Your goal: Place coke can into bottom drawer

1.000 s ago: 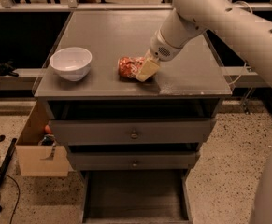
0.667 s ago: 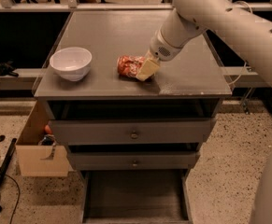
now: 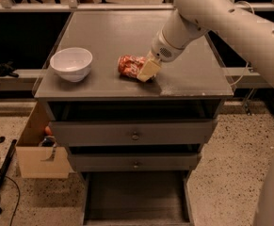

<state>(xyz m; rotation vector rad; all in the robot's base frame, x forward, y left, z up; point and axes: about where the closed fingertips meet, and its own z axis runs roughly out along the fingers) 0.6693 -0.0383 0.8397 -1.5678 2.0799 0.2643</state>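
Coke can point(image 3: 131, 65): on its side on the cabinet surface point(image 3: 113, 32), right of the white bowl point(image 3: 71, 63); gripper point(image 3: 147, 69) at its right end, unmoved this past second, jaws' hold indeterminable; bottom drawer point(image 3: 136, 201) open below; lift apparently not begun.

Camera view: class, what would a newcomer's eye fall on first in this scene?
First, the big white arm reaching in from the right, with its gripper at the right end of the red coke can, which lies on its side on the cabinet top. Next come the white bowl at the top's left and the bottom drawer, pulled open below.
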